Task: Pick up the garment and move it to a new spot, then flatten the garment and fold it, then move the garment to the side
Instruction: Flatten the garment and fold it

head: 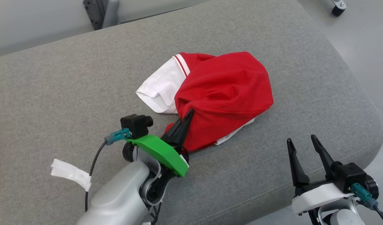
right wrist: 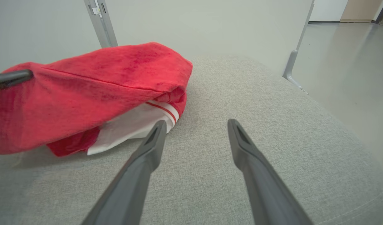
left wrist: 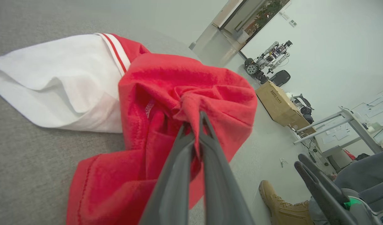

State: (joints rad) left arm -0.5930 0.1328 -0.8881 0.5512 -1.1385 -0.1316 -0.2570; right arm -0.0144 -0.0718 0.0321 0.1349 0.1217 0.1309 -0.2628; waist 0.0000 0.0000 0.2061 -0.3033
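Left gripper [head: 189,113] clamps a red-and-white shirt [head: 228,90], folds hiding its shape. Right gripper [head: 301,139] gapes open at the grey cushion [head: 69,78] edge.

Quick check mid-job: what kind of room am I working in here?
Probably a robotics lab or workshop. In the left wrist view, another robot stands in the background, a cardboard box sits near it, and a cluttered desk is off to the side.
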